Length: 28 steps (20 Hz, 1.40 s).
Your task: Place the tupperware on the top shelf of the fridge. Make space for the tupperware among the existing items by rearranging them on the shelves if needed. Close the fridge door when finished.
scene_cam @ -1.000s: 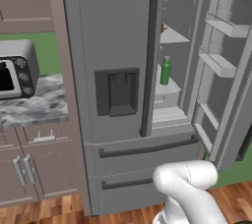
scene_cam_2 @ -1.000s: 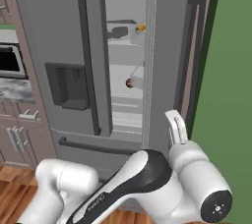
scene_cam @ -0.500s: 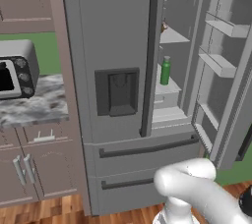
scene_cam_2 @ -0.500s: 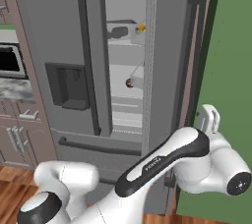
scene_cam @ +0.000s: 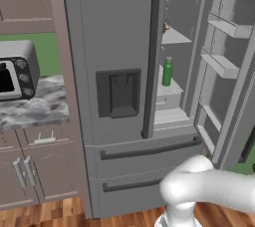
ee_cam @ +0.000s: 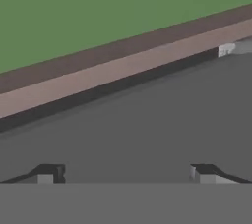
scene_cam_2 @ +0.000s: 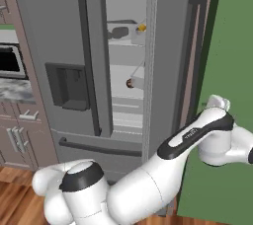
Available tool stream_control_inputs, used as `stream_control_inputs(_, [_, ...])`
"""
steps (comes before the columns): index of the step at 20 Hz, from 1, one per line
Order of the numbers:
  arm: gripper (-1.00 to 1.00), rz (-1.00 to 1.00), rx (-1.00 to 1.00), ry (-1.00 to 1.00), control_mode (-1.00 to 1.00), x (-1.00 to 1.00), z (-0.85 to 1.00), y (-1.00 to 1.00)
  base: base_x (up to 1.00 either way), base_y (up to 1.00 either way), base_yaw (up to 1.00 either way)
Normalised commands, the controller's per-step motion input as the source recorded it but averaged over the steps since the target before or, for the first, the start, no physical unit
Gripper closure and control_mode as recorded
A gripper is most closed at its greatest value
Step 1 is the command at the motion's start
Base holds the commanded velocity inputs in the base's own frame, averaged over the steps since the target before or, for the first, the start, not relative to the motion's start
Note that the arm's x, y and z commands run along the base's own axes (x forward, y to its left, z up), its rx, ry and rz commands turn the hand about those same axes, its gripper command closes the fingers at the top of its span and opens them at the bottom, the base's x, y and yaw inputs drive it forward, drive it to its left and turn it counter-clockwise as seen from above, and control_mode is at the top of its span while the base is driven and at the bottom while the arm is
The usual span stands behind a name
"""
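Arm swung right; green bottle (scene_cam: 168,71) inside fridge (scene_cam: 114,47)

We see brown cabinets (scene_cam: 35,171) under a marbled counter (scene_cam: 30,109) holding a microwave (scene_cam: 17,71), a green wall (scene_cam_2: 227,36) to the right, and wood floor (scene_cam: 45,216) below.

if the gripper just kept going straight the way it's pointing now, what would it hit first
Most likely the flat grey face of the open fridge door, which lies dead ahead between the open gripper fingertips. Depth is hard to judge; nothing else shows in between.
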Motion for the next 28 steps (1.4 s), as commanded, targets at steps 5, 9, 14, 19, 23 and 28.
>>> stream_control_inputs(5, [-1.0, 0.44, 0.02, 0.0, -1.0, 0.29, -0.61, 0.81, 0.0, 0.0, 0.0])
stream_control_inputs(9, [-1.0, 0.4, 0.0, -0.08, -1.0, 0.23, -0.54, 1.0, 0.0, 0.0, 0.0])
stream_control_inputs(14, [-1.0, 0.35, 0.0, -0.12, -1.0, 0.3, -0.4, 1.0, 0.0, 0.0, 0.0])
stream_control_inputs(19, [-1.0, 0.23, 0.0, -0.1, -1.0, 0.49, -0.21, 1.0, 0.0, 0.0, 0.0])
stream_control_inputs(23, [-1.0, 0.0, -0.01, -0.01, -1.0, 0.7, -0.01, 1.0, 0.0, 0.0, 0.0])
stream_control_inputs(28, [-1.0, -0.22, -0.03, 0.0, -1.0, 0.72, 0.0, 0.97, 0.0, 0.0, 0.0])
